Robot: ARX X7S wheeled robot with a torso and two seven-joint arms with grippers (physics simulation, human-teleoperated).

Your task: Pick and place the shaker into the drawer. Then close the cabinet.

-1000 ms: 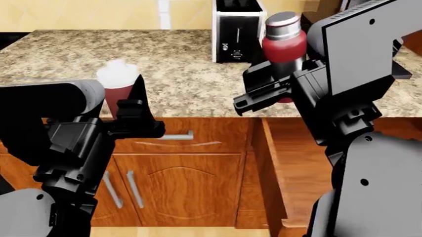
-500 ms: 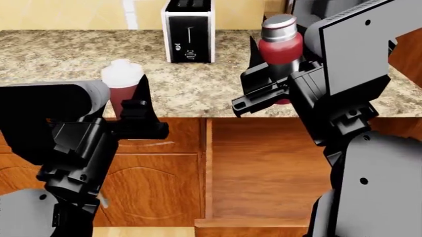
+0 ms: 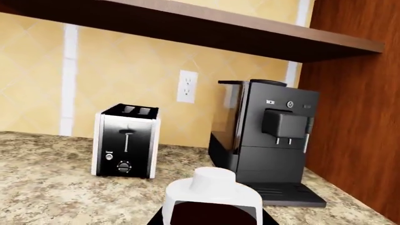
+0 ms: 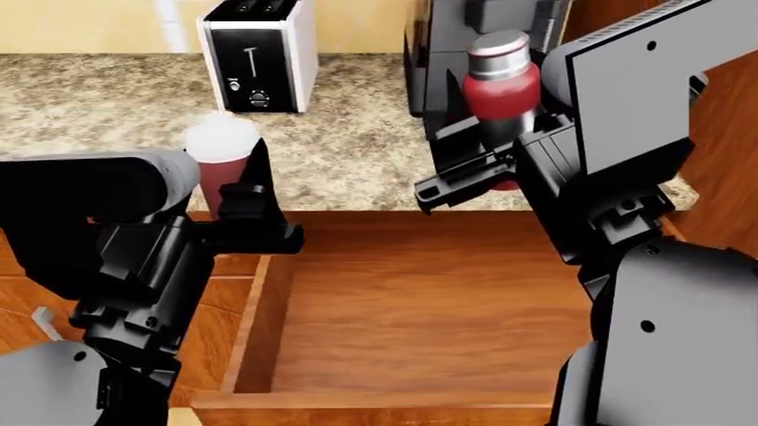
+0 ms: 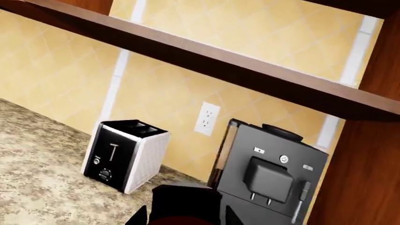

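The shaker (image 4: 219, 158), dark red with a white domed cap, is held in my left gripper (image 4: 233, 182) above the counter's front edge. It fills the near part of the left wrist view (image 3: 212, 199). My right gripper (image 4: 484, 155) is shut on a second cylinder, a brighter red bottle with a silver cap (image 4: 502, 87), held over the counter edge in front of the coffee machine. This bottle shows dark in the right wrist view (image 5: 186, 206). The drawer (image 4: 414, 311) stands pulled out and empty below both grippers. The reddish-brown cabinet front (image 4: 213, 306) shows to its left.
On the granite counter (image 4: 106, 98) stand a black-and-white toaster (image 4: 255, 53) and a black coffee machine (image 4: 436, 53) by a wooden side wall (image 4: 722, 160). A wooden shelf (image 3: 206, 33) runs above them. A silver handle (image 4: 45, 322) shows at lower left.
The view has shifted right: the toaster and counter slid left, and the open drawer now lies under both grippers. Both grippers kept their loads.
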